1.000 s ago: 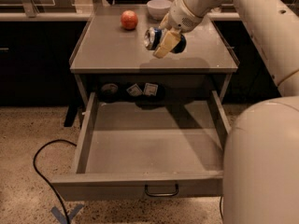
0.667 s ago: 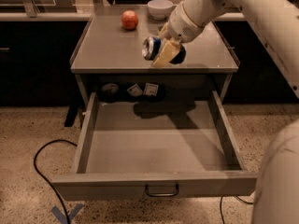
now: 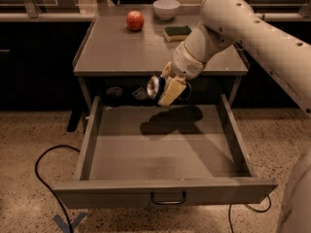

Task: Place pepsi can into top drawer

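1. The carrying step is judged to be nearly done. The top drawer [image 3: 121, 193] is pulled fully out below the desk [image 3: 121, 57], and the load has been brought over its opening.
2. The pepsi can [image 3: 154, 87] is held on its side with a silver end turned to the left. It is gripped by the claw [image 3: 164, 92], which is clamped on it. Both hang above the far part of the drawer, just in front of the desk's near edge and apart from the drawer floor.
3. On the far part of the desk, an apple [image 3: 135, 20], a white bowl [image 3: 166, 8] and a green-and-yellow sponge [image 3: 177, 32] are left alone.
4. A descent toward the drawer floor is called for next, then the opening of the claw. Since the can lies sideways, rolling is to be expected, so a low release is advised.
5. A second ago the can and claw were held above the desk top. They have since been carried nearer and lower, past the desk's edge. The sponge, then hidden by the arm, is now uncovered, and the arm's shadow has been cast onto the drawer floor.
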{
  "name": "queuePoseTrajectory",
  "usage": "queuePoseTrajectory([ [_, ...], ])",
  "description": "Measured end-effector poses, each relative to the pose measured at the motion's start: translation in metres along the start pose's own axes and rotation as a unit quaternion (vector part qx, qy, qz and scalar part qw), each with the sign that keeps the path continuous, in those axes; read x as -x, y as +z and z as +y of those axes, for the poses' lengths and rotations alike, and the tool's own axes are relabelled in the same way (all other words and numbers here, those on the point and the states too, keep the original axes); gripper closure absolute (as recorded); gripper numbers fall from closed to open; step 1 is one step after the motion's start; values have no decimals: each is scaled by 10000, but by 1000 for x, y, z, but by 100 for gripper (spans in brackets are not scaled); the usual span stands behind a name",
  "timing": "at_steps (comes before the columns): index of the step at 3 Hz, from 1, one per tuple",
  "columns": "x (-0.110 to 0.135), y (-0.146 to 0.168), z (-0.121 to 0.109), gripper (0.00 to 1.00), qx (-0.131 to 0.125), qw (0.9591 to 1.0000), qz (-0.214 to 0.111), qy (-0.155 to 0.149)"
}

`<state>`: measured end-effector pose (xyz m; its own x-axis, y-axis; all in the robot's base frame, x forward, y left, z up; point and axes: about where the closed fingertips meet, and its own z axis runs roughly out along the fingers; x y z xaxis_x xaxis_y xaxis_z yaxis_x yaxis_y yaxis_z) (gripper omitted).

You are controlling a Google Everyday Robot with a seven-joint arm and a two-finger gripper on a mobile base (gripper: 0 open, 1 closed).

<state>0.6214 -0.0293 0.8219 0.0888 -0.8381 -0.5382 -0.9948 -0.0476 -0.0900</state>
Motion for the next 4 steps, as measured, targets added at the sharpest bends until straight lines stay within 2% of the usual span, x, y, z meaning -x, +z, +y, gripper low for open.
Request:
queuePoseTrajectory([
  [1,-23,34,-1,100,287,9994,1,-186],
  [2,-23,34,-1,100,287,9994,0,-186],
  [3,-36,50,9,100,306,9995,-71,-67],
  [4,-66,84,32,100,414,9982,-301,328],
])
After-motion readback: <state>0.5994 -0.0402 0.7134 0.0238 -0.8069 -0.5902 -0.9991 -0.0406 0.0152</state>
